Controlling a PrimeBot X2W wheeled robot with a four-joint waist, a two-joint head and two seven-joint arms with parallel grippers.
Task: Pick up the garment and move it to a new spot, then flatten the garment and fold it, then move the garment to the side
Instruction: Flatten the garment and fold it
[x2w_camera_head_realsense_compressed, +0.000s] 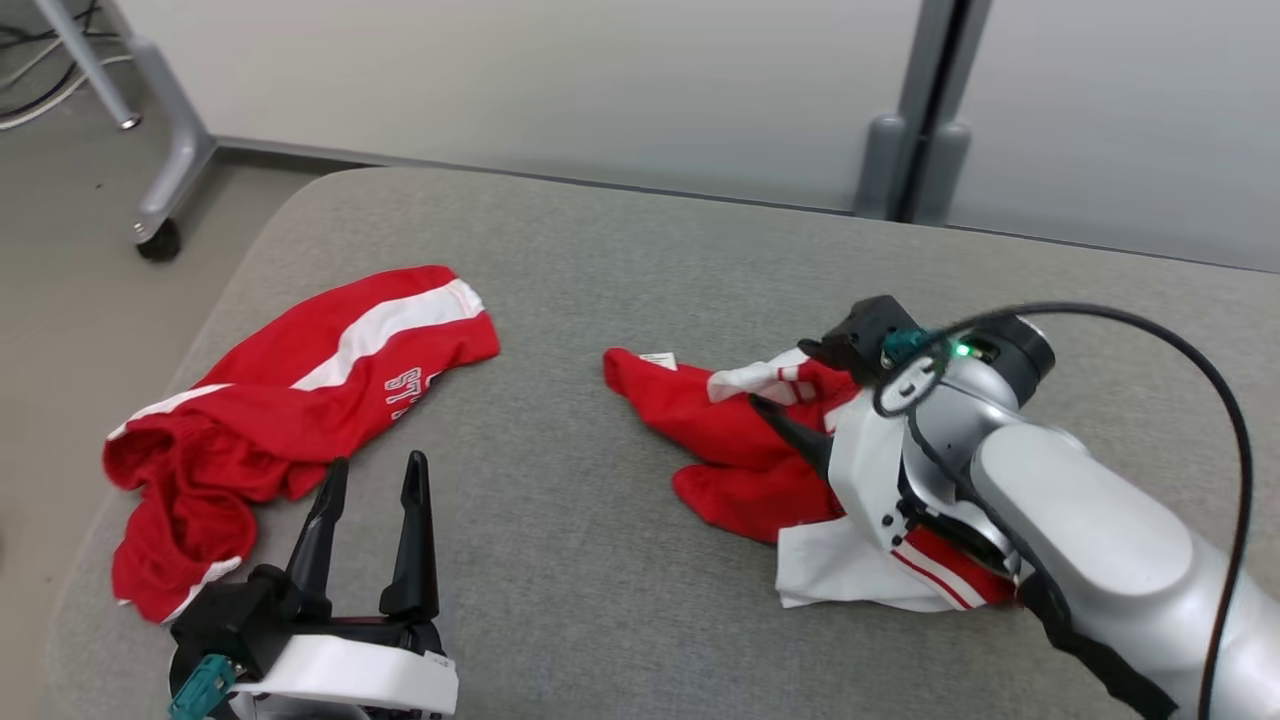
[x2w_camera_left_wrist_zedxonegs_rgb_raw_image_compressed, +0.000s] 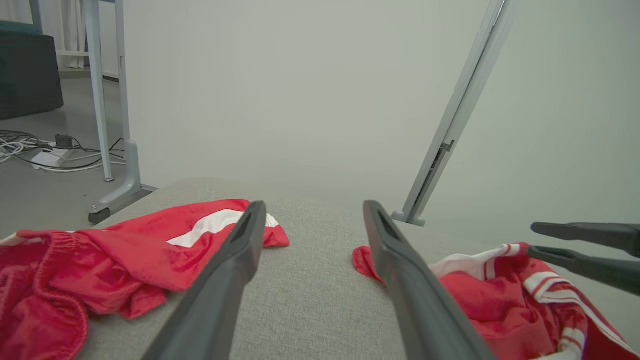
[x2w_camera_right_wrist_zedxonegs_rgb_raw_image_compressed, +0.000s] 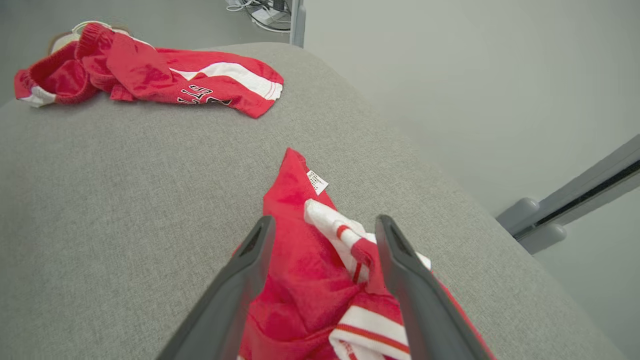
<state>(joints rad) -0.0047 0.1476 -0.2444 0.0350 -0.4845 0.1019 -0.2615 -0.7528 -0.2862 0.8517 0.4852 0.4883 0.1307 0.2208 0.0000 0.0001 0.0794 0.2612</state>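
Leftward, shorts (x2w_camera_head_realsense_compressed: 290, 400) at cushion (x2w_camera_head_realsense_compressed: 560, 520) edge, open middle

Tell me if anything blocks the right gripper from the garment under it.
Nothing visible does. The open right gripper hangs right over the crumpled garment, fingers straddling its white fold; the red shorts lie well apart.
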